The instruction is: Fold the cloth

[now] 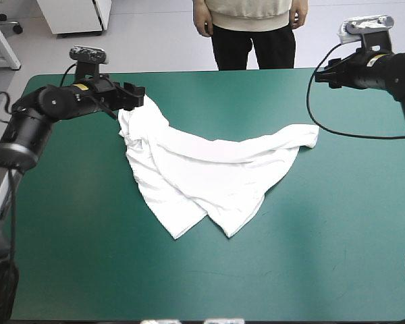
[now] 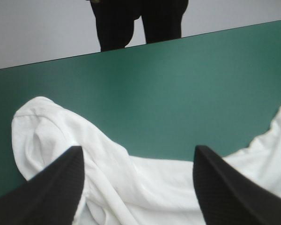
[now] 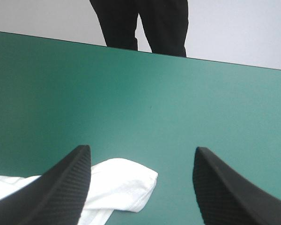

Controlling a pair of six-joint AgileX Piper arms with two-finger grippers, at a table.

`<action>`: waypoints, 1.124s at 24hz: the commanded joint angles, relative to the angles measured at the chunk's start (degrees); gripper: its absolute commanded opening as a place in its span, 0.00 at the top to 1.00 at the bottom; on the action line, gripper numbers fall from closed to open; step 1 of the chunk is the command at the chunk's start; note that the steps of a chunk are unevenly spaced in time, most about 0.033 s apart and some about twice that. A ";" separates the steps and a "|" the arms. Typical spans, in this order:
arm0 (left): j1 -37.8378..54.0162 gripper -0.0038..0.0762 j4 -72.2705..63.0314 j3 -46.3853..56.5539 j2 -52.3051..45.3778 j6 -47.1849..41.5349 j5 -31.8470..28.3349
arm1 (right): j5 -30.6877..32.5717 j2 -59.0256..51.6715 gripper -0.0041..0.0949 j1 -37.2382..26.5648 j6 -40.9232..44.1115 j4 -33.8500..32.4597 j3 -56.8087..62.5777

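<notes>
counting: 1 t-shirt [image 1: 209, 169]; 2 grippers, i.e. left gripper [image 1: 138, 94] and right gripper [image 1: 322, 73]; 1 table w/ teal-green cover [image 1: 88, 256].

t-shirt: white, short-sleeved, lying loose on the middle of the table. approx. spread but not flat; creases run across it and layers overlap. outline a rough v: 2 pointed lobes side by side toward the near edge. 1 narrow end is drawn out toward the right side and finishes in a rolled tip. the opp. end is bunched into a rounded fold on the left, toward the far edge.

left gripper: spread wide, nothing clamped. sits at the bunched end, cloth lying under and ahead of it per left wrist view.

right gripper: spread wide, nothing clamped. near the far right corner, apart from the cloth in high view; right wrist view shows the rolled tip below it, off to 1 side.
</notes>
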 commanded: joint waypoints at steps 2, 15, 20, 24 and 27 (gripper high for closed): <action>-1.30 0.40 -1.62 5.03 -12.43 -1.53 4.39 | 1.85 -9.09 0.37 -0.32 0.22 1.65 -2.05; -28.44 0.40 6.87 39.32 -21.38 2.54 5.11 | 6.74 -15.98 0.40 -0.32 -2.15 8.31 -1.93; -28.70 0.40 8.89 39.33 -15.26 1.45 1.12 | 7.26 -15.98 0.42 -0.32 -2.38 10.68 -1.93; -28.70 0.40 12.81 39.33 -9.42 1.05 -0.20 | 7.55 -15.98 0.42 -0.32 -2.51 10.82 -1.93; -28.70 0.40 14.23 39.33 -5.75 0.74 -1.48 | 7.83 -15.98 0.42 -0.32 -2.51 10.59 -1.93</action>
